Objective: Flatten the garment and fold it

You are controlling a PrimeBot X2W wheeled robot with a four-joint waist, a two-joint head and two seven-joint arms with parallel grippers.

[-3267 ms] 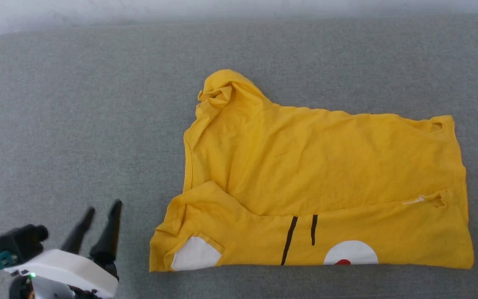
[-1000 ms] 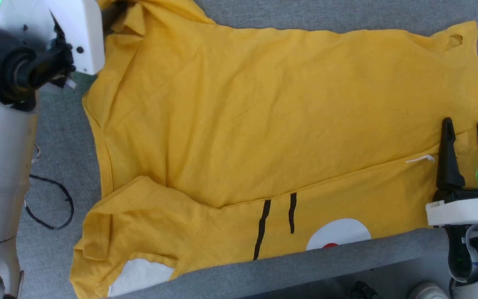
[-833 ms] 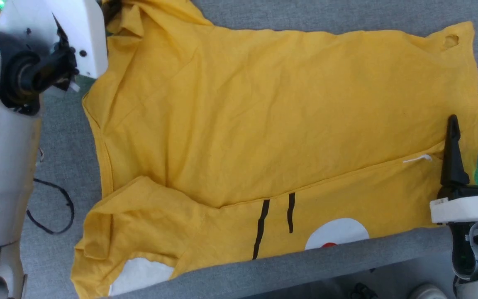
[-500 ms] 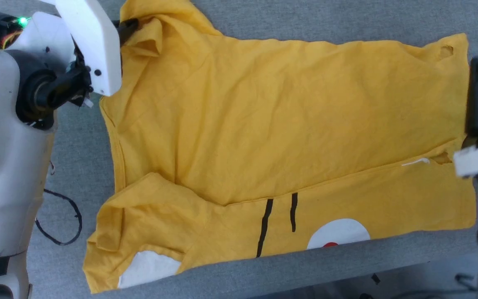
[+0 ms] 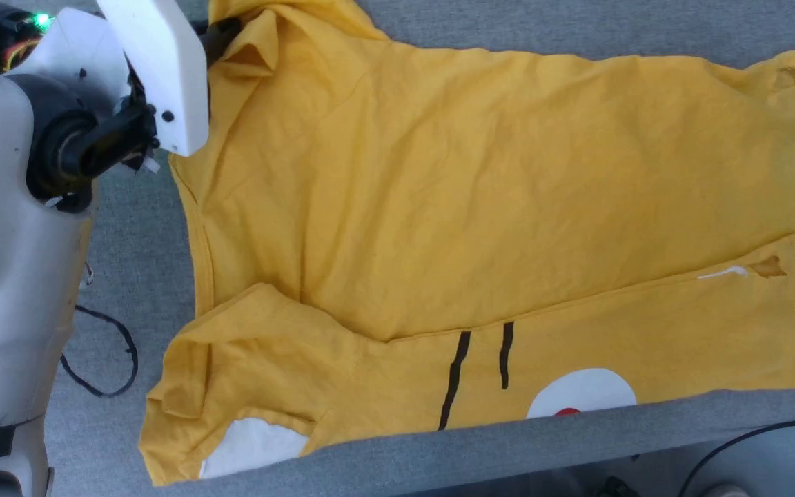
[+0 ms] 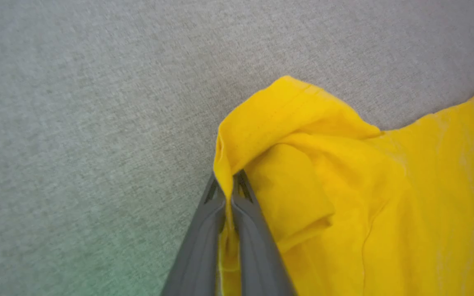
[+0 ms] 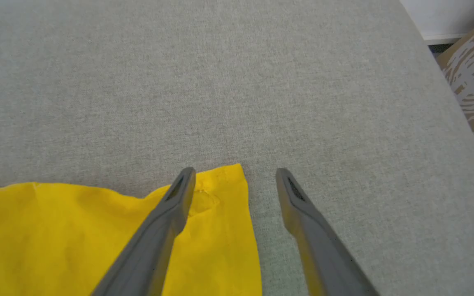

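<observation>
With the left arm's pale forearm point(image 5: 4, 262) running down the left side, the left jaws point(image 6: 225, 187) are clenched on a bunched sleeve fold at the far left corner of the garment point(image 5: 494, 193). The yellow fabric is pinched between both fingers. A black cable point(image 5: 104, 359) shows just beside the forearm. The garment lies spread across the grey table point(image 6: 76, 102), mostly flat, lightly creased, plain side up. Its near strip is folded over, showing two black stripes, a white patch with a red dot, and another white patch at the near left. That fold runs along the table's front edge. The right jaws point(image 7: 235, 172) are released, wide apart, straddling the garment's far right corner: one finger over the fabric by a small hole, the other over bare table. Contact there: cannot tell.
</observation>
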